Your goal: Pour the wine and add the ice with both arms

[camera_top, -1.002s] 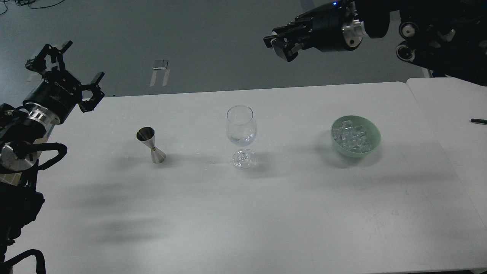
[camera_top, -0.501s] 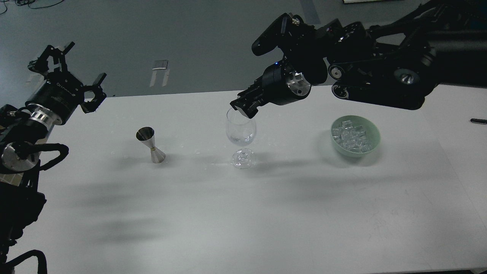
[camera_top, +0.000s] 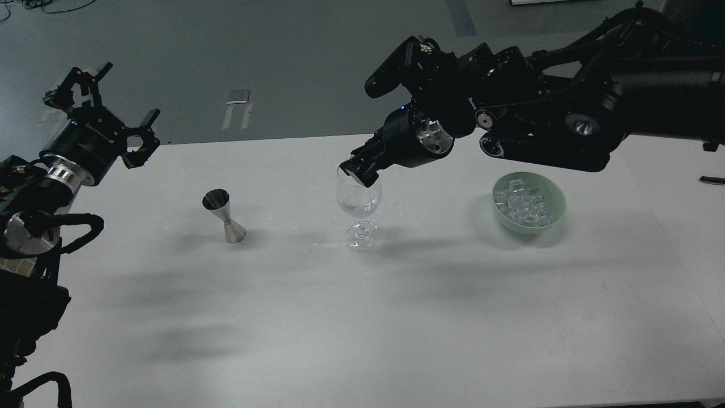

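Observation:
A clear stemmed glass (camera_top: 358, 199) stands mid-table. Faint glints low in its bowl may be the wine; I cannot tell for sure. My right gripper (camera_top: 357, 171) reaches in from the right and hangs right at the glass's rim, fingers drawn together and dark; whether they hold anything is hidden. The ice (camera_top: 522, 205) is a heap of small clear cubes in a mint-green bowl (camera_top: 558, 211) to the right of the glass. A steel jigger (camera_top: 225, 215) stands upright left of the glass. My left gripper (camera_top: 107, 110) is raised at the far left, fingers spread and empty.
The white table (camera_top: 362, 317) has a seam to a second tabletop at the right, where a small black object (camera_top: 712, 180) lies at the edge. My right arm (camera_top: 544, 130) spans above the bowl. Small droplets (camera_top: 294, 228) dot the table near the glass.
My right gripper has swung down and left from high above the table's far edge to the glass rim, then settled slightly lower. My left gripper has barely moved.

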Available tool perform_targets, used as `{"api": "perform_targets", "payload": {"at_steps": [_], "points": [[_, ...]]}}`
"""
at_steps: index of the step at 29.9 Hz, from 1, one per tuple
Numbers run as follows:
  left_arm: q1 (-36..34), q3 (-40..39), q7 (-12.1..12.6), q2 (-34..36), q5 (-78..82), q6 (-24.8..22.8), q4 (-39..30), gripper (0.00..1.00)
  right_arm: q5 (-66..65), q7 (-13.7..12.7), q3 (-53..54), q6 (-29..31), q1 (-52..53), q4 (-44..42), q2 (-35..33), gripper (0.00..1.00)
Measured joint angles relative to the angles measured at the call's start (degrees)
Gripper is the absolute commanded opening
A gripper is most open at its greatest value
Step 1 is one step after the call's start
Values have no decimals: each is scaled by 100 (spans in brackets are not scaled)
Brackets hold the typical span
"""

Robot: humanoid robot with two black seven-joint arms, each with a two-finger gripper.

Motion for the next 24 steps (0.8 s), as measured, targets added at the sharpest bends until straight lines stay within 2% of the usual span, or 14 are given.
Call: {"api": "perform_targets", "payload": {"at_steps": [5,12,18,20,21,24], "points": [[-9,0,0,0,0,0,0,98,43,-3,0,-3,0,6,-24,58],[-10,0,0,30,0,0,0,98,91,-3,22,-2,16,23,-86,59],[-16,1,0,45,0,0,0,97,774,-56,397,-160,218,-222,-388,74],[-16,12,0,57,2,0,0,97,1275,-81,623,-177,241,-429,-564,83],[-17,18,0,67,6,0,0,98,1523,-89,739,-184,242,-529,-641,94],[-28,24,0,78,9,0,0,98,2507,-92,1192,-211,85,-821,-914,97]]}}
